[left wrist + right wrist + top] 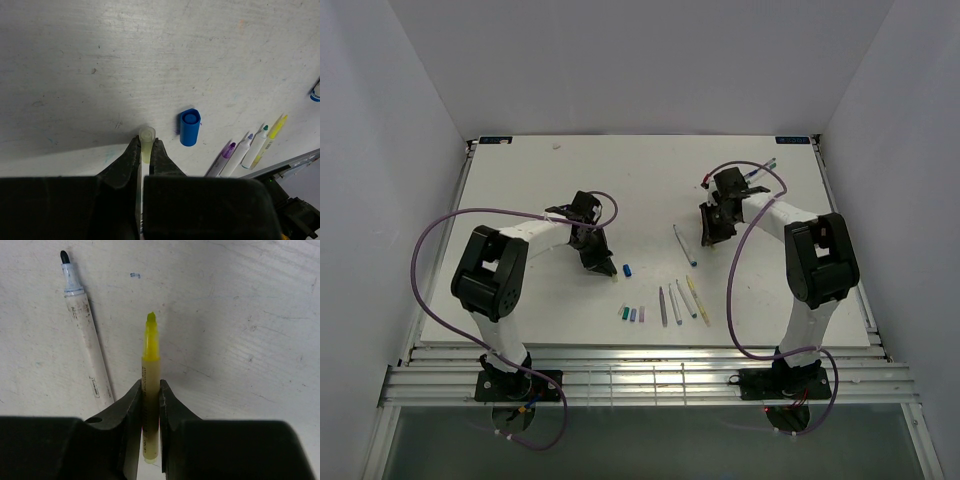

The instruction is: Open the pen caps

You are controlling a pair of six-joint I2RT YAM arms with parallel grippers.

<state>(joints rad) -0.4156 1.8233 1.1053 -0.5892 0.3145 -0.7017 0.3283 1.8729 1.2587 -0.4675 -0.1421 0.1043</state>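
Observation:
My left gripper (pixel 146 145) is shut on a pale yellow pen cap (pixel 147 136), held low over the table; in the top view it (pixel 597 262) is left of centre. A blue cap (pixel 189 127) lies just right of it, also in the top view (pixel 627 270). My right gripper (pixel 150 387) is shut on an uncapped yellow pen (pixel 151 352), tip pointing away; in the top view it (pixel 712 236) is at the right. A whitish pen with a dark bare tip (pixel 86 340) lies to its left.
Several uncapped pens (pixel 680 301) lie side by side near the front edge, also in the left wrist view (pixel 246 149). Four small caps (pixel 632 314) lie in a row left of them. The table's front edge (pixel 640 347) is just beyond them.

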